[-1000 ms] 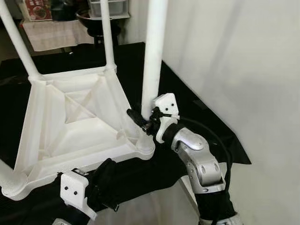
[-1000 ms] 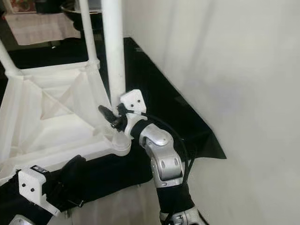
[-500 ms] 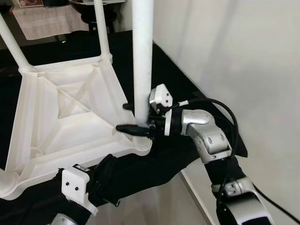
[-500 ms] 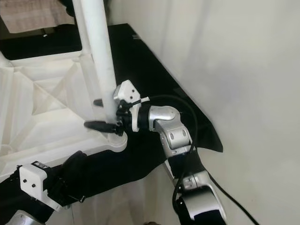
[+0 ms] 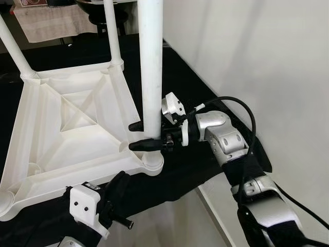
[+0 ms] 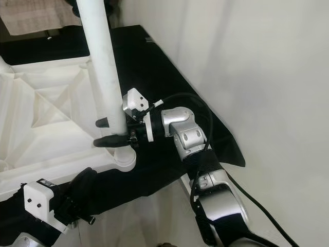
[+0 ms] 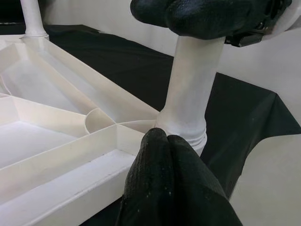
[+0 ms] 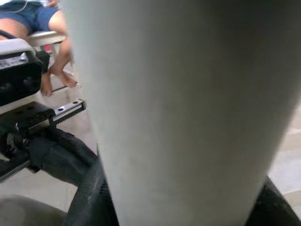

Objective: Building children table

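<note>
- Two claws are at work on one upturned white table top (image 5: 67, 134), which lies underside-up on the black-draped worktop (image 5: 195, 92) with its legs pointing upward.
- The right claw (image 5: 145, 136) has its two black fingers either side of the near-corner leg (image 5: 151, 62), low down and just above the corner socket (image 5: 152, 160). One fingertip shows on each side of the post, and in the right wrist view the leg stands between the curved fingers, so I judge it clasped rather than merely bracketed.
- Compared with a second ago, the right forearm has swung from reaching up beside the leg to lying roughly level across the worktop edge, and the fingers now sit at about the same height on the post as half a second ago. Some of the shift in the head views is the camera's own.
- That reads as a regrip or a turn of the leg, most likely seating or twisting it into the socket; the leg looks close to upright, with its base ring just above the socket collar in the left wrist view.
- The left claw (image 7: 171, 188) is pressed together with nothing between its fingers, its tips close to the front rim of the table top near that same corner, probably steadying it.
- Two more legs (image 5: 114, 36) stand in the far corners, so this corner seems among the last fittings; the fourth corner is cut off, so I cannot tell.
</note>
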